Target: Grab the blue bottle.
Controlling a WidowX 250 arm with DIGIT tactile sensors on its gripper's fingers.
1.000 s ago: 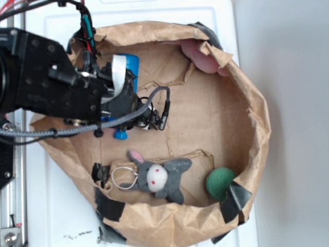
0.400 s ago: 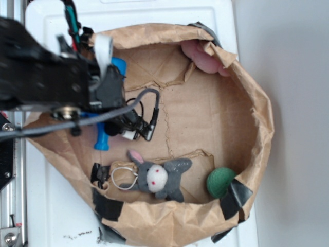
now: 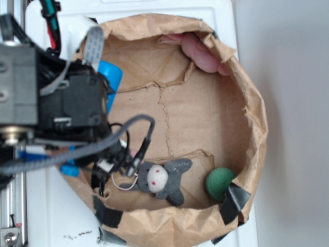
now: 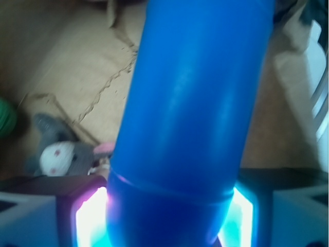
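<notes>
The blue bottle [image 4: 190, 118] fills the wrist view, its wide smooth body standing between the jaws, which press it from both sides. My gripper [image 4: 164, 221] is shut on it, lit pads glowing on either side. In the exterior view the black arm [image 3: 67, 110] covers most of the bottle. Only the bottle's wide end [image 3: 110, 78] and a bit of its thin end [image 3: 69, 169] show. It hangs raised over the left side of the brown paper bag [image 3: 255, 123].
A grey plush bunny [image 3: 160, 179] lies on the bag's floor at the front. A green ball [image 3: 220, 183] sits to its right and a pink soft thing [image 3: 203, 55] at the back rim. The bag stands on a white table [image 3: 61, 218].
The arm has risen toward the camera and shifted toward the front left, carrying the bottle off the bag floor. The bunny and ball have not moved.
</notes>
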